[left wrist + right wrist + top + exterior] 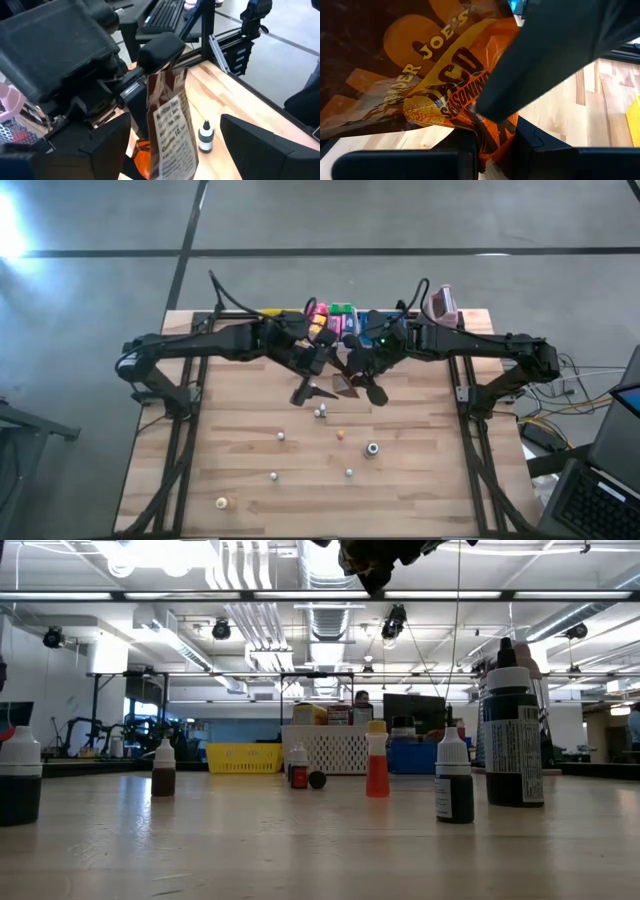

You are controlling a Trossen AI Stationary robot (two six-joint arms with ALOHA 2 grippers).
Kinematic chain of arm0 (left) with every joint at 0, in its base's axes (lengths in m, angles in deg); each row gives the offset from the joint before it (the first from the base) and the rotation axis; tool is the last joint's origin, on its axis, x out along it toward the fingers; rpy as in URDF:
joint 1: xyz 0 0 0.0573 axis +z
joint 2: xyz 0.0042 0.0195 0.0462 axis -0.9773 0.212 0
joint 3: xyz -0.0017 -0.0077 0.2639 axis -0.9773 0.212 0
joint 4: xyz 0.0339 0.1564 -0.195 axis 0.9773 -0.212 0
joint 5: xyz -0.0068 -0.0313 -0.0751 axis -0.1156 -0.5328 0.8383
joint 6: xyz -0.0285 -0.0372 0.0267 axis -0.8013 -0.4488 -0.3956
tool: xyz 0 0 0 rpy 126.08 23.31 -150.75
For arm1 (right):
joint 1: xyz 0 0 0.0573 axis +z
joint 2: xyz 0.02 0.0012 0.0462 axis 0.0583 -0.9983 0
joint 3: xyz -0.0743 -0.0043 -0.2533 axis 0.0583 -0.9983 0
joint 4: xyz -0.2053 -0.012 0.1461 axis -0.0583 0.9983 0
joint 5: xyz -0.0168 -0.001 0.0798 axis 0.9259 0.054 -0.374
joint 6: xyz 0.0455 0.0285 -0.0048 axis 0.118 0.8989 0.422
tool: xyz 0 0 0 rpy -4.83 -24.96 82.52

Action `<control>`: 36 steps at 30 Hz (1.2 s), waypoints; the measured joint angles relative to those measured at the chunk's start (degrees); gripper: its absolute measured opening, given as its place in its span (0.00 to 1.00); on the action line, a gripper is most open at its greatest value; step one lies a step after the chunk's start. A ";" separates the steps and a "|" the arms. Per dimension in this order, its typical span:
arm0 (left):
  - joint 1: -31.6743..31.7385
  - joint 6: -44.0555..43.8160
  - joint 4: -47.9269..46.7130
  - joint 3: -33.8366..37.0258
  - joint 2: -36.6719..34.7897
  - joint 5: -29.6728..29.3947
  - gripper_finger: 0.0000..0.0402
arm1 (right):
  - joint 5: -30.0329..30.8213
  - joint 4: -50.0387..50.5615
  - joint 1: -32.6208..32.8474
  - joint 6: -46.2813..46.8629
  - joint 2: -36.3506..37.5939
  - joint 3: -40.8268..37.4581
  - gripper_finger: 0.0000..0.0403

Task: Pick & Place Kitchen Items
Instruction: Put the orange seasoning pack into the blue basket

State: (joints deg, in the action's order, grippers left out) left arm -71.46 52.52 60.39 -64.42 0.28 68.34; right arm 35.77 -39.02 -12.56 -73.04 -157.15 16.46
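A brown and orange taco seasoning packet point(170, 125) hangs in the air over the table's middle, with my right gripper point(497, 150) shut on it. My left gripper point(185, 150) is open; its two fingers stand on either side of the packet's free end, with a gap on each side. In the high view both grippers meet at the packet point(345, 384). Several small dropper bottles point(320, 413) and caps stand upright on the wooden table point(240, 460) nearer the front. My right gripper pinches the packet's end point(485, 134) between its two fingers point(462, 145), which come slanting down from the table's right. The packet sticks out ahead of the fingers, toward my left gripper, lifted clear of the table. One left finger point(555, 55) covers part of the packet.
Yellow, white and blue bins point(335, 315) with coloured packets line the far edge. A pink-grey device point(441, 304) stands at the far right. Bottles show in the low view: orange point(376, 762), tall dark point(512, 730), small dark point(454, 780). A round cap point(372, 448) lies nearer the front.
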 joint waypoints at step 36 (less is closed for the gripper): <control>0.00 0.77 -2.63 0.49 -2.89 0.34 0.01 | 4.56 3.33 -0.03 -1.34 0.76 0.07 0.34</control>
State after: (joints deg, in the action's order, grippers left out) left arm -71.46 53.29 57.77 -63.94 -2.62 68.68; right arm 40.33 -35.69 -12.60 -74.38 -156.39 16.52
